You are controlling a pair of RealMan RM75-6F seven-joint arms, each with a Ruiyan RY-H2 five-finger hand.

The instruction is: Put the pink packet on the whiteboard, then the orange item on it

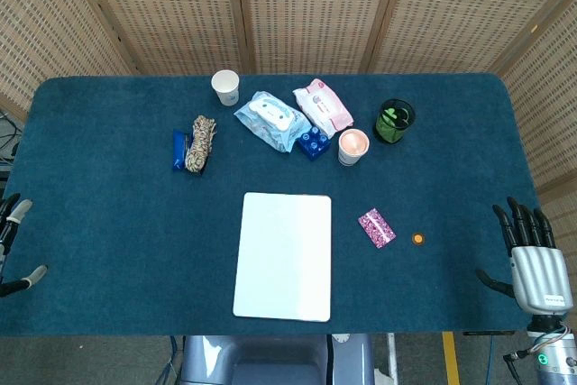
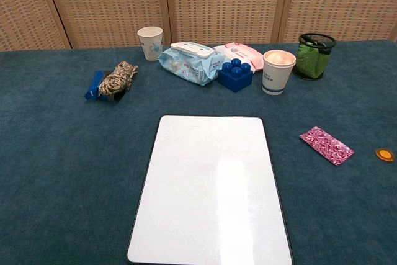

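Observation:
The whiteboard (image 1: pixel 283 255) (image 2: pixel 211 187) lies bare in the near middle of the blue table. To its right lies a small pink patterned packet (image 1: pixel 377 227) (image 2: pixel 326 144), and further right a small round orange item (image 1: pixel 417 239) (image 2: pixel 384 154). My right hand (image 1: pixel 530 254) hovers open at the table's right front edge, fingers spread, well apart from the orange item. My left hand (image 1: pixel 13 241) shows only partly at the left edge of the head view, fingers apart and holding nothing. The chest view shows neither hand.
Along the back stand a paper cup (image 1: pixel 225 87), a blue wipes pack (image 1: pixel 271 121), a pink wipes pack (image 1: pixel 323 106), a blue toy brick (image 1: pixel 313 143), a second cup (image 1: pixel 352 146) and a green mesh holder (image 1: pixel 394 121). A rope bundle on a blue bar (image 1: pixel 196 144) lies left.

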